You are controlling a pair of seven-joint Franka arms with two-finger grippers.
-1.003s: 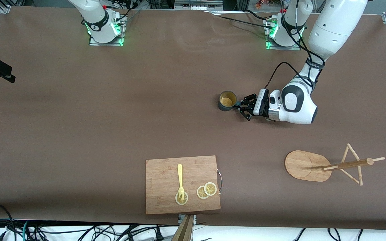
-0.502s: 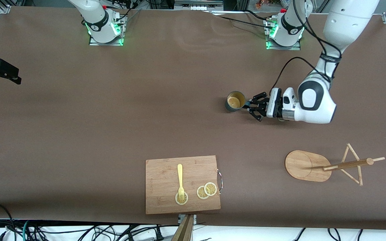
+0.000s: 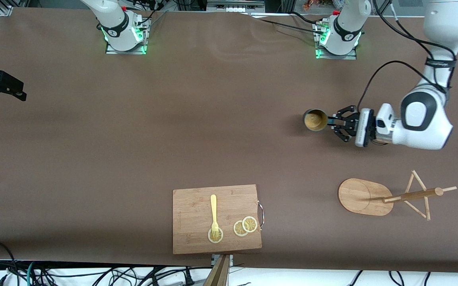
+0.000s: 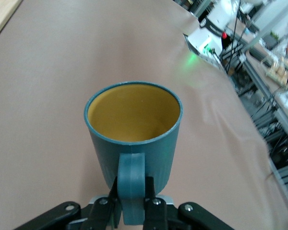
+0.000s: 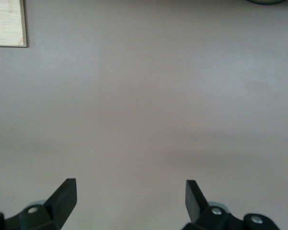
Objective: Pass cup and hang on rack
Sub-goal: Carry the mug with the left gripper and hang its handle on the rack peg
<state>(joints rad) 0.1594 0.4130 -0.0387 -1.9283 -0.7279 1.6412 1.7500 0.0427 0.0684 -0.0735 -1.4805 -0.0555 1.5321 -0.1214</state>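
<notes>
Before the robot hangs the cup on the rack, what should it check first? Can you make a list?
1. Left gripper shut on the cup handle: ok.
2. Cup upright, nothing seen inside: ok.
3. Rack standing on its base with free pegs: ok.
4. Bare table between cup and rack: ok.
5. Right gripper open, waiting over bare table at the right arm's end, out of the way: ok.
6. Handle turned the right way for a peg: cannot tell.
</notes>
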